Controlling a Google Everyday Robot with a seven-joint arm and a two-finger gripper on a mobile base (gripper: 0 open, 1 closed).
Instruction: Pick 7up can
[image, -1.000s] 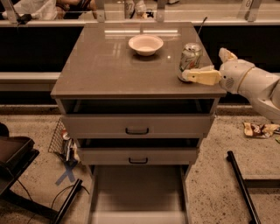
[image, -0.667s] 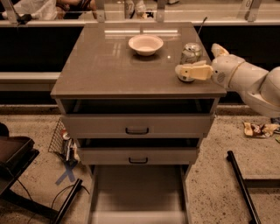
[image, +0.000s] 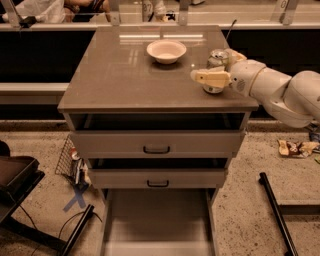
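Note:
The 7up can (image: 216, 60) stands upright near the right edge of the brown cabinet top (image: 125, 75), its shiny top showing. My gripper (image: 214, 65) reaches in from the right on a white arm (image: 280, 90) and is open around the can. One cream finger (image: 210, 77) crosses in front of the can's body and the other lies behind it. The can's middle is hidden by the near finger. The can rests on the top.
A shallow white bowl (image: 166, 50) sits at the back middle of the top. Two drawers (image: 156, 145) below stand slightly open and a bottom tray (image: 157, 225) is pulled out. A black stand (image: 30, 210) is at left and a black bar (image: 280, 215) at right.
The gripper has moved left and a little farther in, from just right of the can to straddling it. The can and the bowl have not moved.

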